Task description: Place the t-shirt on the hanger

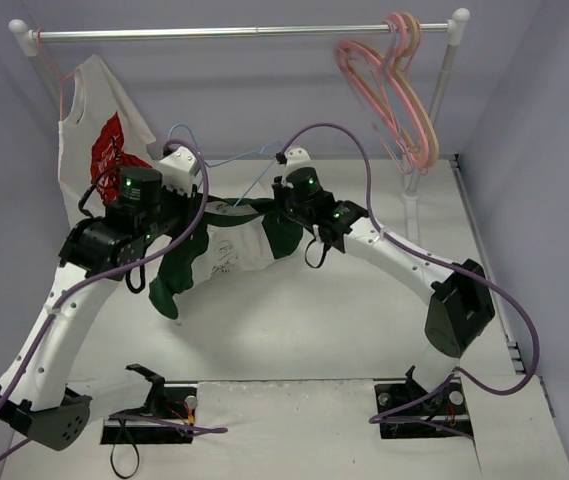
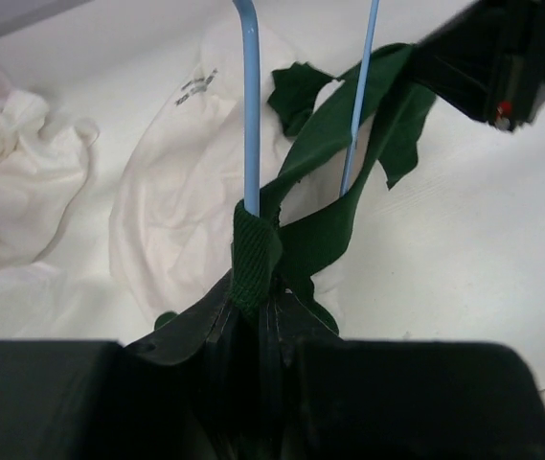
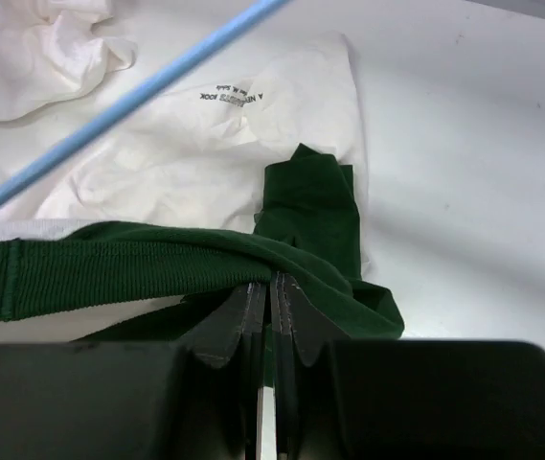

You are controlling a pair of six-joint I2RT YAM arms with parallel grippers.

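Pale surface [image 1: 314, 330] lies under both my arms, with grey walls round it. My left tool [image 2: 253, 305] is closed tight on a ribbed green band of the t-shirt [image 2: 253, 254]. One thin blue arm of the hanger [image 2: 249, 105] runs down into that same fold of cloth; I cannot tell whether the fingers pinch the wire itself. A second blue arm passes through a loop of the cloth just beside it.

My right tool [image 3: 272, 292] is likewise clamped shut, on another stretch of the ribbed band. The band pulls away to the left in that wrist's view, with the blue wire crossing above it.

Between the two tools the t-shirt hangs spread, mid-surface and somewhat toward the far edge, its whitish patch showing and one end drooping toward the near-left. The hanger's wires reach out toward the far edge.

Near the far-left corner a white shirt [image 1: 94, 140] with red print hangs from a rail [image 1: 234, 33]. Pink hangers [image 1: 394, 100] hang at the rail's other end, by the far-right corner.
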